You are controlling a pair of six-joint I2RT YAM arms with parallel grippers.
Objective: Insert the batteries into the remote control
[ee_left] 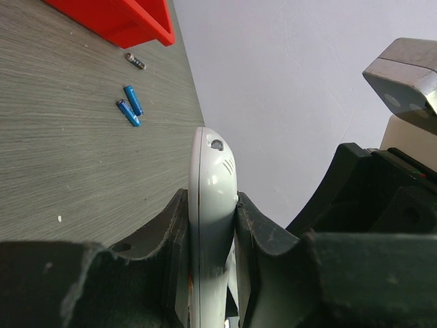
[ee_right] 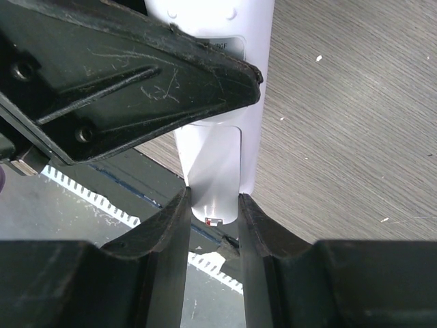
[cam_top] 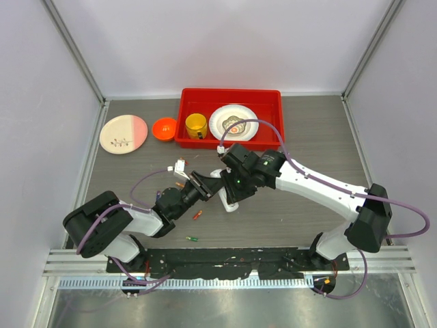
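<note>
White plastic is gripped from two sides. The remote control (ee_left: 212, 205) is held up over the desk (cam_top: 307, 137) by the left fingers (ee_left: 171, 236), which are shut tight on its body. Its end is pinched by the right fingers (ee_right: 160, 232), which are set narrow.

It looks like the back cover (ee_right: 216, 171) is to be slid off. For that, the body should be held firm, and the pull should be made straight along the remote, not twisted.

On the desk, one green battery (cam_top: 192, 238) is counted nearest. Next come three red batteries (cam_top: 197, 214), two blue batteries (ee_left: 133, 100) and one small grey stick (ee_left: 135, 61), maybe a battery too.

Farthest away, one red tray (cam_top: 273, 96) is seen with one yellow cup (cam_top: 196, 125) and one white plate (cam_top: 218, 116) in it. Beside it are one orange bowl (cam_top: 164, 128) and one pink plate (cam_top: 109, 130).
</note>
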